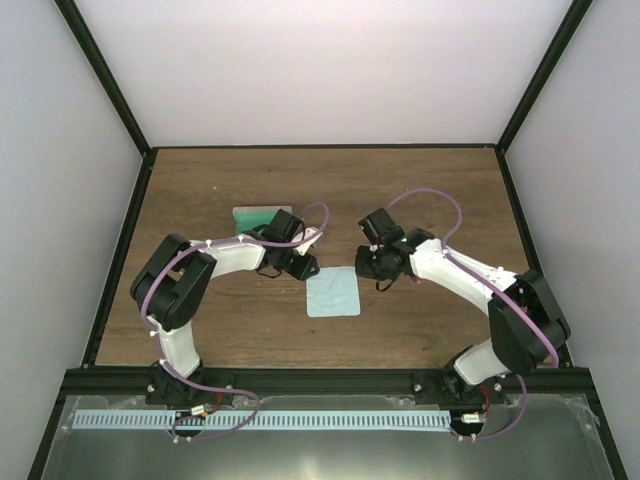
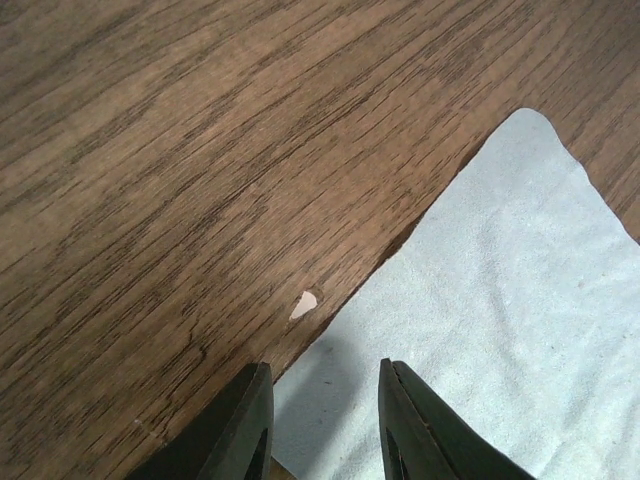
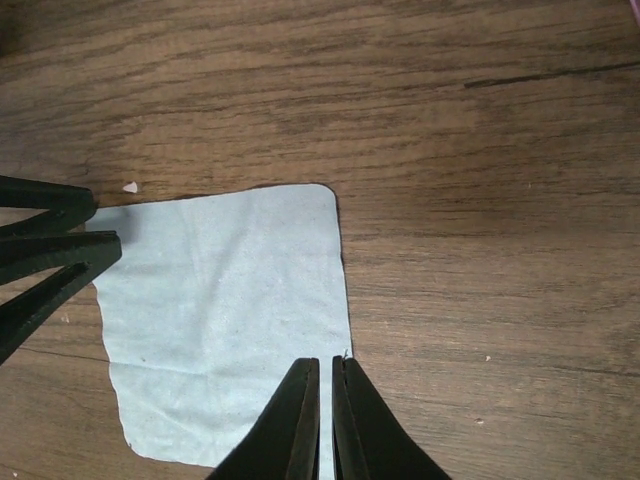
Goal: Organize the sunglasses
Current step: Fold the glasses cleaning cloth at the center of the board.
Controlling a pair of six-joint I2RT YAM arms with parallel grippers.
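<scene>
Sunglasses do not show clearly in any view, so I cannot tell where they lie

A light blue cloth (image 1: 333, 293) lies flat on the brown wooden surface (image 1: 430, 190). It is in the middle of the top view, between the two arms.

The left pincer (image 1: 300, 268) hangs just by the cloth's upper left corner. In the left wrist view its two dark fingers (image 2: 245, 420) stand apart at the bottom of the frame. Nothing is between them, so this pincer is open. The edge of the cloth runs under the gap, and the cloth fills the lower right of that frame. A tiny pale speck (image 2: 303, 305) sits on the wood just beside that edge.

The right pincer (image 1: 385, 272) is near the cloth's upper right corner in the top view. In the right wrist view its fingers (image 3: 295, 420) rise from the bottom middle of the frame. They are pressed close, with only a thin slit between them, so this pincer is closed. I can see nothing held in it. Its tips are over the right edge of the cloth. The left pincer pokes in at the left edge of that same frame, by the cloth's other side.

A case with a green inside (image 1: 252, 215) lies up and to the left of the cloth in the top view, partly behind the left arm
</scene>
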